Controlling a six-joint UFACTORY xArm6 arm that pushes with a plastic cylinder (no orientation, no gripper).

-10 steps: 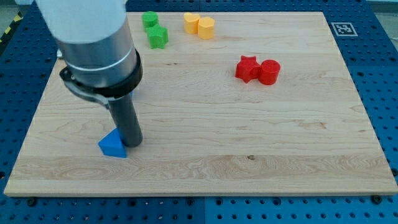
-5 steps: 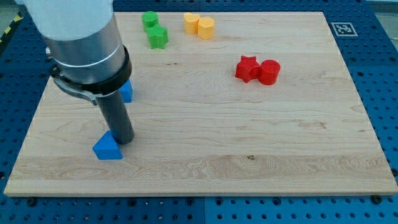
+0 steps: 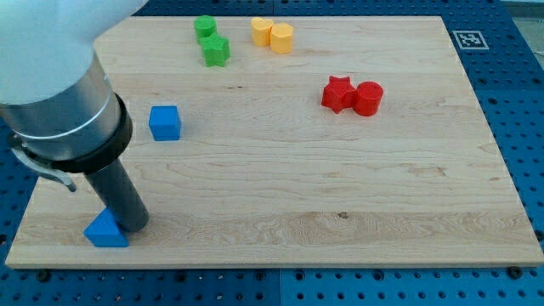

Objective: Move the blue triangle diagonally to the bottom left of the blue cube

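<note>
The blue triangle [image 3: 105, 231] lies near the board's bottom left corner. My tip [image 3: 134, 227] touches its right side, just to the view's right of it. The blue cube [image 3: 165, 122] sits up and to the right of the triangle, well apart from it and from the rod. The arm's grey body covers the board's left edge above the triangle.
A green cylinder [image 3: 204, 27] and a green star [image 3: 216, 51] sit at the top. Two yellow blocks [image 3: 272, 35] lie right of them. A red star [image 3: 337, 93] touches a red cylinder [image 3: 369, 99]. The wooden board [image 3: 357, 187] ends just below and left of the triangle.
My tip has slid down and to the left, pushing the blue triangle with it toward the bottom left corner. The blue cube, hidden before, now shows fully.
</note>
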